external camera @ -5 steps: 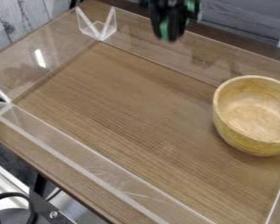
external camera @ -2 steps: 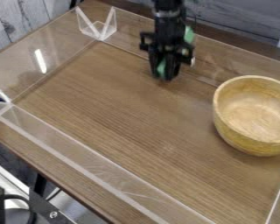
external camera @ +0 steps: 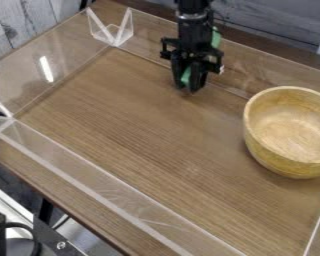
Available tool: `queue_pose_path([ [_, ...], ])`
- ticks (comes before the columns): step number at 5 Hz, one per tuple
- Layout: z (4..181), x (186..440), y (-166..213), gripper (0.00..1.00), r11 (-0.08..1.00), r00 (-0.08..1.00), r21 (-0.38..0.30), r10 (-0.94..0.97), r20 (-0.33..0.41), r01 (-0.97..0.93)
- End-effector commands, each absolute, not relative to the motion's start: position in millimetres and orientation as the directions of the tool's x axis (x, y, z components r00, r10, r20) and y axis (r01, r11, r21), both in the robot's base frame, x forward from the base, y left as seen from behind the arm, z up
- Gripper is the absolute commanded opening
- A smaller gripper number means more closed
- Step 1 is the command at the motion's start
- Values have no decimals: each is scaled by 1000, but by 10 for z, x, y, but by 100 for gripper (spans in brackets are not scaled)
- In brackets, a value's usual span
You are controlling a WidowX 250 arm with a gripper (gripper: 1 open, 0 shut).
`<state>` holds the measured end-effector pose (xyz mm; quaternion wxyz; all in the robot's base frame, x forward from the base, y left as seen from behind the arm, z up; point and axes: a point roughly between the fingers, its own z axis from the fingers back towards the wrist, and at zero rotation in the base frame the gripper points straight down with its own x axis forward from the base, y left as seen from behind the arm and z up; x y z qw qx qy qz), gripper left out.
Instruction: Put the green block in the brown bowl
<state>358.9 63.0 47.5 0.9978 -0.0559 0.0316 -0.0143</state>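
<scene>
My gripper hangs over the back middle of the wooden table, pointing straight down. It is shut on the green block, a small light green bar that stands upright between the black fingers, its lower end close to the tabletop. The brown bowl is a round light-tan wooden bowl at the right side of the table, upright and with nothing in it. It lies to the right of the gripper and nearer the front, about a bowl's width away.
Low clear plastic walls fence the wooden tabletop on all sides. A clear plastic corner piece stands at the back left. Beyond the front wall the table ends, with dark cables below.
Over the last second the gripper came down from the top edge of the view to just above the table, carrying the green block. It has barely moved since the middle frame.
</scene>
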Motion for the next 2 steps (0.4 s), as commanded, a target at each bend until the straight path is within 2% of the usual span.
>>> queue_pose_path([
  [1,827,3733,684,0,996,998,-85,-26,49,30],
  [2,717,3800,677,0,996,999,-81,-28,36,30],
])
